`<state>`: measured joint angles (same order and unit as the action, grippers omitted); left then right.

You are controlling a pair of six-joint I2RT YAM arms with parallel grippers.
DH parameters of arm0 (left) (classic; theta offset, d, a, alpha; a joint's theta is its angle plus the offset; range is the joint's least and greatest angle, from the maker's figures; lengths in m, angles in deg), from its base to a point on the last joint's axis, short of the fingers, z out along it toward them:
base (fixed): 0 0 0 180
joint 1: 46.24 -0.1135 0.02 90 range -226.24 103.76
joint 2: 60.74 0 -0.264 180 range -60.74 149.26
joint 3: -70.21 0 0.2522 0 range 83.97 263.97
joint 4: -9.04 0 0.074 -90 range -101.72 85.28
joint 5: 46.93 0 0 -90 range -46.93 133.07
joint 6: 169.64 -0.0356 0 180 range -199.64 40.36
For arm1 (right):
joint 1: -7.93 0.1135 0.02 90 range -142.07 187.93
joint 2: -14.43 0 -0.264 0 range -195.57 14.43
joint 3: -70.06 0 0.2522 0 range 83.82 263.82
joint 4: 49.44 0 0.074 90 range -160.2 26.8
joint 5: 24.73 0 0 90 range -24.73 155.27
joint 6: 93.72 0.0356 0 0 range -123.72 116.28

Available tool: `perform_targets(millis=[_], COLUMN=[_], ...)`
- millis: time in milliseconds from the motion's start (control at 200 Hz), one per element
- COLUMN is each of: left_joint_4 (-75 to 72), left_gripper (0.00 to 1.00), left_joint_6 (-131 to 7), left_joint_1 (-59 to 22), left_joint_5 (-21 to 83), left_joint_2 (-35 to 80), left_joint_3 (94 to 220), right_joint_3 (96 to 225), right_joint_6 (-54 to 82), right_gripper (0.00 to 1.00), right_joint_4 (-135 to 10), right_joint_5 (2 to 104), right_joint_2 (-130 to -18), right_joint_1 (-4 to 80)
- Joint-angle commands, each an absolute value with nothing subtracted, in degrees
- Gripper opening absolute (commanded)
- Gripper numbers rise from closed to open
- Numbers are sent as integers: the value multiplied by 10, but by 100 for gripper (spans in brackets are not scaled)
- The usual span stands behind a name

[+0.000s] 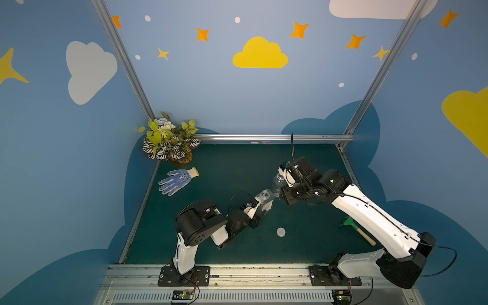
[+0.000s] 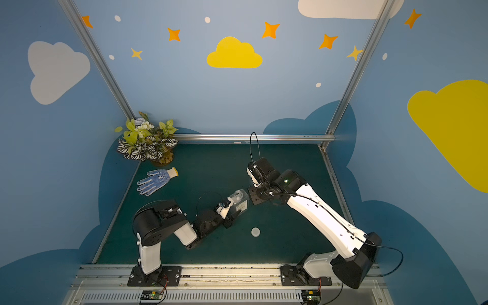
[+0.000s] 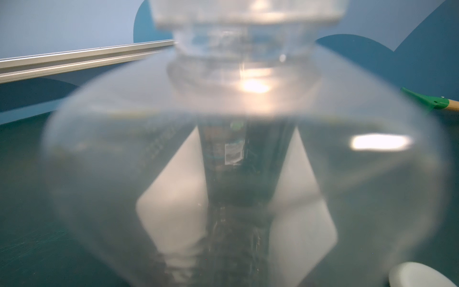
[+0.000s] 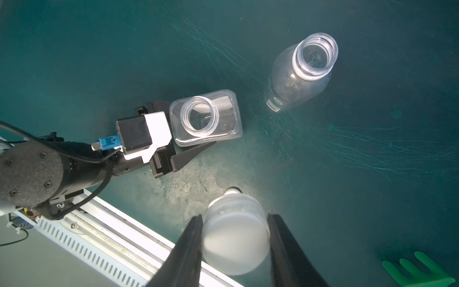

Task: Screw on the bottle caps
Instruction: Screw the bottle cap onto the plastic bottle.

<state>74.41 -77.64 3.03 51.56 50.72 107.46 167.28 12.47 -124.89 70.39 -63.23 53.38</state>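
Two clear plastic bottles stand uncapped on the dark green table. The flat-sided rectangular bottle is at the centre of the right wrist view, and the round-shouldered bottle is near it at upper right. The left gripper has its jaws either side of the rectangular bottle, one finger against its wall; a firm clamp cannot be confirmed. The right gripper, at lower centre of that view, is closed on one small round white plastic screw cap. The second white cap lies loose on the table, lower centre in both top views.
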Motion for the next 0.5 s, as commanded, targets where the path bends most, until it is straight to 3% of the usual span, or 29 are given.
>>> perform_targets(millis=[0,225,496], left_joint_4=[755,755,755], left_gripper=[60,51,47], left_joint_6=[-764,-760,-768], left_joint_1=[13,-17,-37], left_joint_5=[443,383,320], left_joint_2=[513,509,520], left_joint_3=[1080,1079,1083], right_joint_3=[1693,1723,1773], right_joint_6=[113,99,80], right_gripper=[36,36,35], right_joint_4=[-1265,-1267,-1267], right_joint_5=[695,683,657], right_joint_2=[-641,-673,-726], right_joint_1=[530,530,531])
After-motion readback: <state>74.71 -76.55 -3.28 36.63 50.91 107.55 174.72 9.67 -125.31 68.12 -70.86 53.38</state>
